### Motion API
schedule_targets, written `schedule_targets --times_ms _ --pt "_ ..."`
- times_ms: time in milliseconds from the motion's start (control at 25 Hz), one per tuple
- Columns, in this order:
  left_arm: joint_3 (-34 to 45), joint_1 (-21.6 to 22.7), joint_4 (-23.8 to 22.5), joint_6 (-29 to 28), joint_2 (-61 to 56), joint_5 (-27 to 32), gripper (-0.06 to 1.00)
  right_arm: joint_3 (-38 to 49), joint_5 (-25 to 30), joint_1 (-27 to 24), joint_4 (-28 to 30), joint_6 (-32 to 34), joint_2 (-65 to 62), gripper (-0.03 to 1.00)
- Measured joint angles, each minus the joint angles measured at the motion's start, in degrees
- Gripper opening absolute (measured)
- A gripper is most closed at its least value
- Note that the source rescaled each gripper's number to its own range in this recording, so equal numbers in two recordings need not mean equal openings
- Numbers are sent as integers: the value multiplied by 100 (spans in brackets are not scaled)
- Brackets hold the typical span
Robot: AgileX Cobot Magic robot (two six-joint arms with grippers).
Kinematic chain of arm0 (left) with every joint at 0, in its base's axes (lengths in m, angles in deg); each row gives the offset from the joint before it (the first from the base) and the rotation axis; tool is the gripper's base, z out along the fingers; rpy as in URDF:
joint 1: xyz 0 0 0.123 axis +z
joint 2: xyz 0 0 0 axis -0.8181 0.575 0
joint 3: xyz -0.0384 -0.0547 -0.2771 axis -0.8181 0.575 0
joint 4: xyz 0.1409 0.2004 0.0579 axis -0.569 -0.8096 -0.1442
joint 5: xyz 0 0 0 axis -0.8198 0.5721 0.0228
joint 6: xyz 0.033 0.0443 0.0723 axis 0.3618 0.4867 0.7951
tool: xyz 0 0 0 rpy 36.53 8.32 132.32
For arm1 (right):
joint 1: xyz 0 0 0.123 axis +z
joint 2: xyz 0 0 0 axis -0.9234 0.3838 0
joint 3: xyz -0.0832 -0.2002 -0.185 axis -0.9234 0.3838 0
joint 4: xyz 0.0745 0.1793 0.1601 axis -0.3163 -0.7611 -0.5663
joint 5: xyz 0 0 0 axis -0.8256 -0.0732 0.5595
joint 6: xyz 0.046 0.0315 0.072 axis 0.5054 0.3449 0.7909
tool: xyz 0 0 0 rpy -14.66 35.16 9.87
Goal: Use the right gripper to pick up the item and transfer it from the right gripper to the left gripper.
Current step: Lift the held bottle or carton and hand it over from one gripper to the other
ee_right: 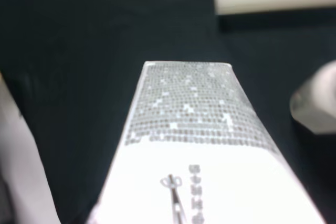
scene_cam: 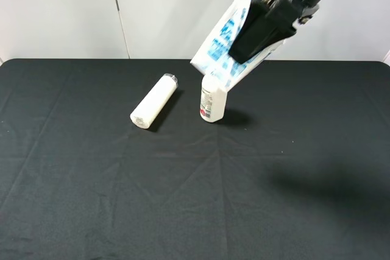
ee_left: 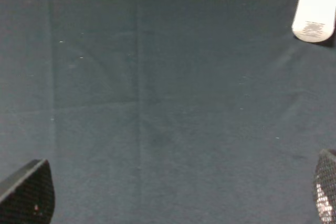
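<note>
White carton (scene_cam: 214, 50) clamped in my right gripper (scene_cam: 247, 44), off the surface (scene_cam: 122, 181); handover next: left gripper (ee_left: 176, 192), jaws wide, must approach.

Tube bottle (scene_cam: 154, 101) lying; capped bottle (scene_cam: 211, 103) standing; black cloth (scene_cam: 122, 199).

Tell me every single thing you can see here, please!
carton: one, white with blue print, held tilted in the air above the small bottle
small bottle: one, white, standing on the cloth near the middle
long bottle: one, white, lying on its side left of the small bottle
cloth: one, black, covering the table
wall: pale grey, behind the table
right tool: one, black, shut on the carton
left tool: one, black, open, above bare cloth, seen only in the left wrist view
</note>
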Motion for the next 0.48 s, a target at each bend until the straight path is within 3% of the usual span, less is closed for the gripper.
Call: schedule_targets --times_ms 280,480 --pt "-6 0 492 299 0 -80 97 0 -261 613 99 -829 0 5" --pt "-6 0 767 520 0 -85 97 4 -303 722 53 -1355 -4 5"
